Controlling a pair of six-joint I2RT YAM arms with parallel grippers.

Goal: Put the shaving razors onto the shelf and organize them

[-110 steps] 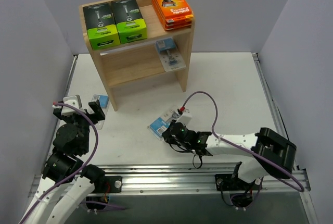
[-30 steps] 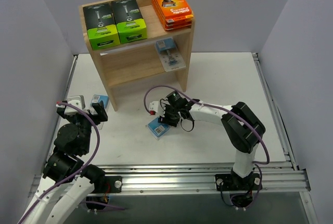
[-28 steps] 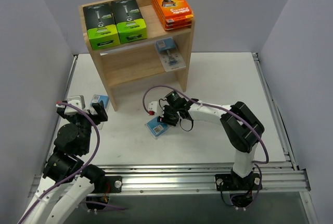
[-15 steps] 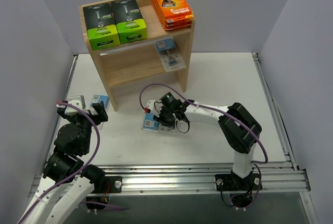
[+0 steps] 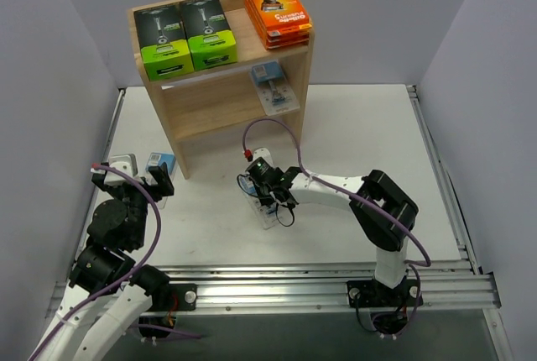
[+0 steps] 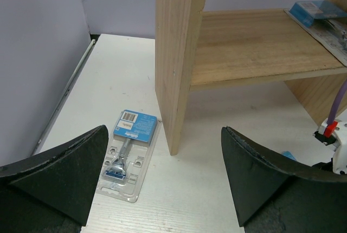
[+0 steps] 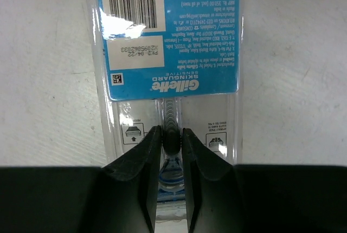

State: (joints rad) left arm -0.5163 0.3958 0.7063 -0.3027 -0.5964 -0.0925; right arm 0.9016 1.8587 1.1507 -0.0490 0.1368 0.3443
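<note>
The wooden shelf [image 5: 201,105] stands at the back. On its top tier are two black-and-green razor boxes [image 5: 186,38] and a stack of orange boxes [image 5: 277,10]. One blister pack [image 5: 275,88] lies on the middle tier. My right gripper [image 5: 263,191] is in front of the shelf, shut on a second blister pack [image 7: 168,38]. Its fingers [image 7: 145,157] pinch the clear bulge over the razor handle. A third blister pack [image 6: 129,151] lies flat on the table by the shelf's left side panel [image 6: 176,54]. My left gripper [image 6: 162,189] hovers open just in front of it, holding nothing.
Grey walls close in the white table on the left, back and right. A metal rail [image 5: 277,281] runs along the near edge. The right arm's wrist and its purple cable [image 6: 340,103] show at the right edge of the left wrist view.
My right gripper came down over the blister pack in front of the shelf, shut on it and turned with it toward the shelf. The left arm has not moved.
</note>
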